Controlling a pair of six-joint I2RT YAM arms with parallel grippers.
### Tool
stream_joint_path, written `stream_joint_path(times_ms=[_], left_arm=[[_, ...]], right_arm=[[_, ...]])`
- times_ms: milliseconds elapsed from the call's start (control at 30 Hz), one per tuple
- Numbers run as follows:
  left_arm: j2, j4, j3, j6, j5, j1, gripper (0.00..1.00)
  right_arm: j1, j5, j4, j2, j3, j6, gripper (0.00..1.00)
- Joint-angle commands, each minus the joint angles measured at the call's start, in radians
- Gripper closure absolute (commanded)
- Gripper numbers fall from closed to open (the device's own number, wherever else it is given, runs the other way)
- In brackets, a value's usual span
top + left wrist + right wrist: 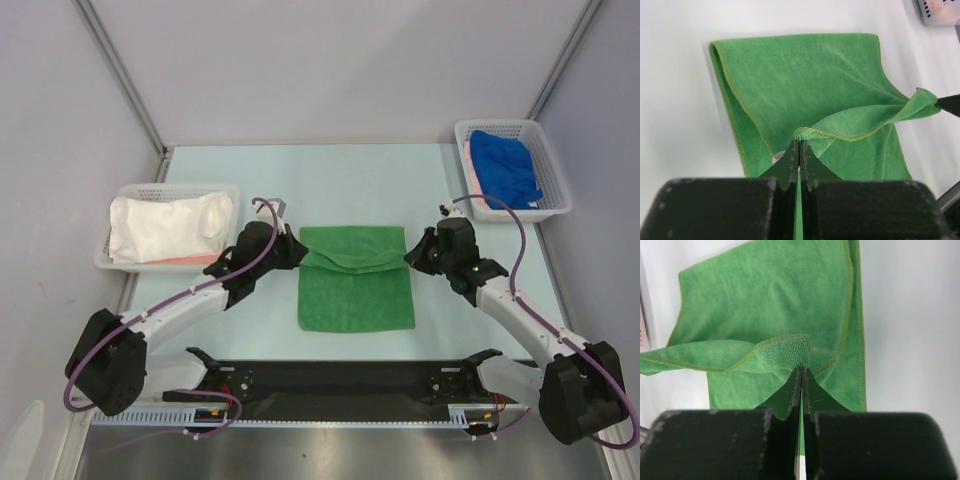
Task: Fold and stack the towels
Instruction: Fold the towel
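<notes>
A green towel (356, 285) lies on the table's middle, its far edge lifted and sagging between my two grippers. My left gripper (300, 249) is shut on the towel's far left corner; the left wrist view shows the fingers (792, 157) pinching the hem of the towel (805, 80). My right gripper (410, 256) is shut on the far right corner; the right wrist view shows its fingers (796, 385) pinching the towel (765, 305). Both corners are held a little above the flat part.
A white basket (135, 190) at the left holds folded white and pink towels (165, 225). A white basket (548, 165) at the back right holds a blue towel (505, 165). A black rail (340, 378) runs along the near edge.
</notes>
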Motion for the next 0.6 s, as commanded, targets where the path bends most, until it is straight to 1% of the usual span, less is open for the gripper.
stream_joint_path(times_ms=[0,167,333,433,567], left_arm=[[-0.065,-0.045,-0.040,-0.019,0.005,-0.012,1.00],[-0.124,-0.065,-0.091,-0.016,0.012,-0.015,1.00],[-0.146,-0.074,-0.129,-0.007,0.012,-0.015,1.00],[-0.160,-0.066,-0.147,-0.007,0.062,-0.015,1.00],[-0.171,-0.065,-0.170,-0.007,0.088,-0.020,1.00]], right_arm=[[0.004,0.036,-0.053,-0.043,-0.015,0.021,1.00],[0.009,0.042,-0.094,-0.081,-0.044,0.045,1.00],[0.007,0.036,-0.110,-0.116,-0.070,0.076,1.00],[0.010,0.033,-0.122,-0.135,-0.084,0.083,1.00],[0.010,0.042,-0.143,-0.161,-0.094,0.088,1.00]])
